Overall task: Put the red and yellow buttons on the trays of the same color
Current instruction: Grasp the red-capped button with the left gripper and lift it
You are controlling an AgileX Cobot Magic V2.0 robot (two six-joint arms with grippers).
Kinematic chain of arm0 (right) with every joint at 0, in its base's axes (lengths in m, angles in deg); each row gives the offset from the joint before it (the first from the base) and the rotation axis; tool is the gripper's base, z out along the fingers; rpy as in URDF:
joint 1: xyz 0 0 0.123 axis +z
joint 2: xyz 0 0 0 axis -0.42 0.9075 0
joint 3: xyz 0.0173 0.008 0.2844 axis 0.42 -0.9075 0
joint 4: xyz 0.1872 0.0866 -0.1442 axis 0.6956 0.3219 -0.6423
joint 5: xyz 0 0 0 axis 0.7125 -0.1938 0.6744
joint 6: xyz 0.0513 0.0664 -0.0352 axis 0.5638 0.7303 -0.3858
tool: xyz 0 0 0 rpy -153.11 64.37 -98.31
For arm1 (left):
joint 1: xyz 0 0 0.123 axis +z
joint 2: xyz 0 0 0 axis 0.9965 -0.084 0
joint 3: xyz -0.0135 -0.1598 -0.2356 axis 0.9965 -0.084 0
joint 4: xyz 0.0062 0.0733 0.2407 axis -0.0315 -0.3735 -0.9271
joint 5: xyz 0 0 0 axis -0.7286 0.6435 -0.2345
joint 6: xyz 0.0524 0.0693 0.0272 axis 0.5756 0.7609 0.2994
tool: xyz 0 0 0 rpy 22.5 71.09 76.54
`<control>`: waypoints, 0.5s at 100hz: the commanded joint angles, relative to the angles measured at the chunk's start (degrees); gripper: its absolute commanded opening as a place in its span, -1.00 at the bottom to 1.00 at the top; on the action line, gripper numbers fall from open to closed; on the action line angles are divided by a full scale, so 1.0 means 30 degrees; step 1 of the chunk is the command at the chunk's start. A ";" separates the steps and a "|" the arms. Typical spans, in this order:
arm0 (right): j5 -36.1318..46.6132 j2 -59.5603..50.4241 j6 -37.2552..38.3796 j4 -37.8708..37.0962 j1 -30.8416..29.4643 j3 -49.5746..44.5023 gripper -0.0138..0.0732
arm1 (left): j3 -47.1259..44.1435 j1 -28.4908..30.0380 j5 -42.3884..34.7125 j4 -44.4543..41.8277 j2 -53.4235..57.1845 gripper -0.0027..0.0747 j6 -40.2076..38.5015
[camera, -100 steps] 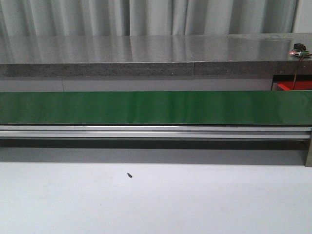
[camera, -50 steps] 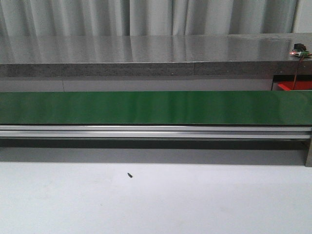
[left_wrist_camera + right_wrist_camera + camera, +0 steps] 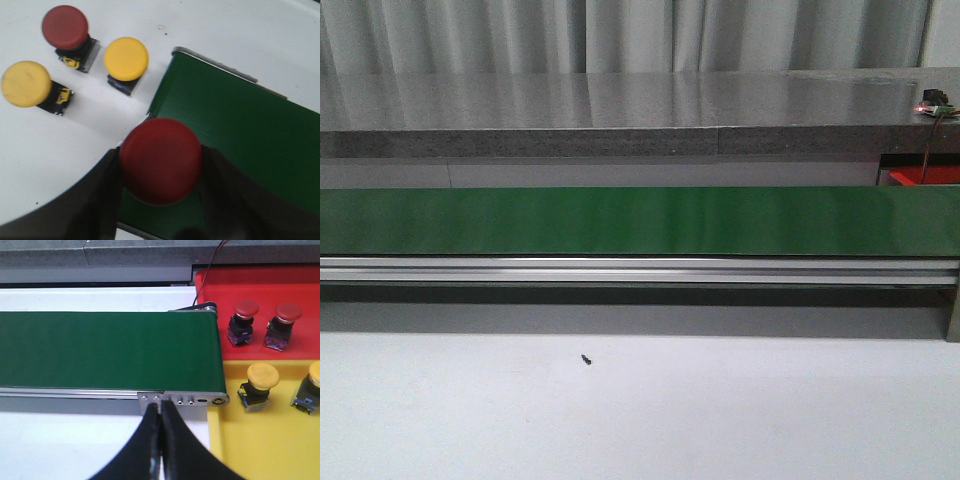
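Our left gripper [image 3: 161,200] has its jaws closed on a red button [image 3: 161,161], above the end of the green conveyor belt [image 3: 250,135]. On the white bench [image 3: 50,145] beside it stand 2 yellow buttons [image 3: 126,58] and 1 more red. Our right gripper [image 3: 161,440] — jaws pressed together, empty — hangs before the belt; the red tray [image 3: 300,295] holds 2 red buttons, the yellow tray [image 3: 270,440] 2 yellow.
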 commanded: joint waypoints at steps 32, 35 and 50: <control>0.1518 0.0015 -0.0137 0.0254 0.0052 0.0519 -0.97 | 0.0430 -0.1024 -0.1198 0.2031 0.0211 -0.40 0.0737; 0.1518 0.0015 -0.0137 0.0254 0.0052 0.0519 -0.97 | 0.0430 -0.1024 -0.1198 0.2056 0.0211 -0.38 0.0842; 0.1518 0.0015 -0.0137 0.0254 0.0052 0.0519 -0.97 | 0.0351 -0.1024 -0.1198 0.2074 0.0211 -0.08 0.1267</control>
